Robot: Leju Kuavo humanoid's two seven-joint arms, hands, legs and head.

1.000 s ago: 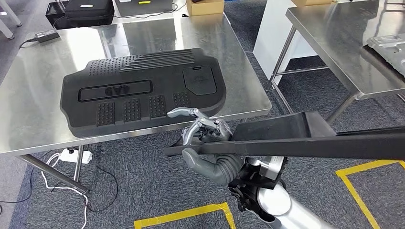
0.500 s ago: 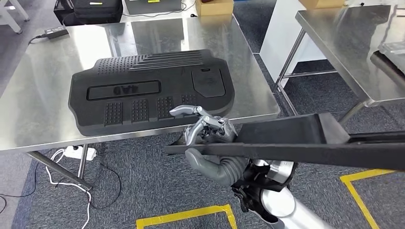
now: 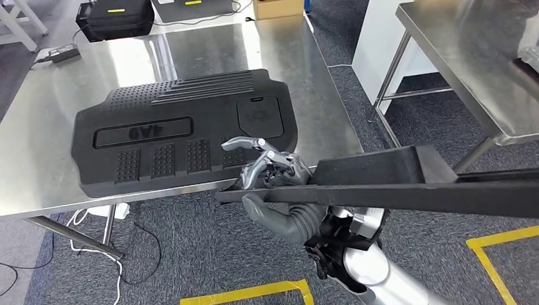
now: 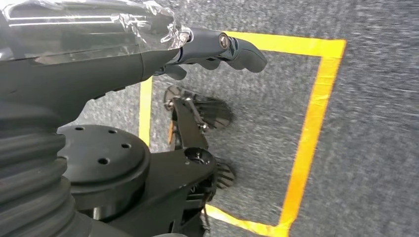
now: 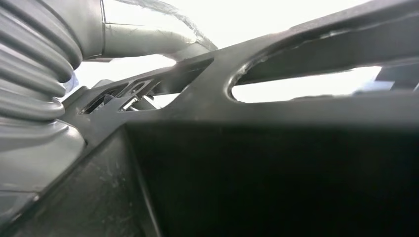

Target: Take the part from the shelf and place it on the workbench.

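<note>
Right hand (image 3: 274, 175) fingers (image 3: 254, 145) grip one end of the long black plastic part (image 3: 407, 187), held just short of the steel surface (image 3: 38, 114). Risks: overhang sags, slips; clips the black ribbed cover (image 3: 184, 130).

A steel workbench (image 3: 305, 76) is standing on grey carpet (image 3: 203, 248) marked with yellow tape (image 3: 245, 292). A large black molded cover (image 3: 184, 127) is lying flat on it, with a power adapter (image 3: 57, 53) sitting near its far-left corner.

part (image 3: 407, 187) | long flat black panel (edge-on) | held level | just beside workbench (image 3: 38, 140) edge
</note>
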